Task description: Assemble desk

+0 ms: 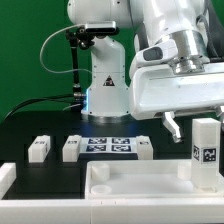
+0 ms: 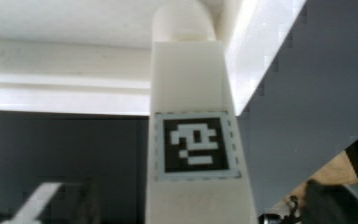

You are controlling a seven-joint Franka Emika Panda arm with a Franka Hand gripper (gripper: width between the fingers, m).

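Just below the gripper [image 1: 192, 124], jaws wide, tagged desk leg [image 1: 205, 152] upright on the panel [image 1: 140, 169] corner.

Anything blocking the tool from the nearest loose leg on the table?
Nothing visible does. The tool hangs open by the upright leg. The nearest loose leg sits on the table beside the marker board, with nothing over it.

Upright white tagged leg [image 2: 190, 90], close up
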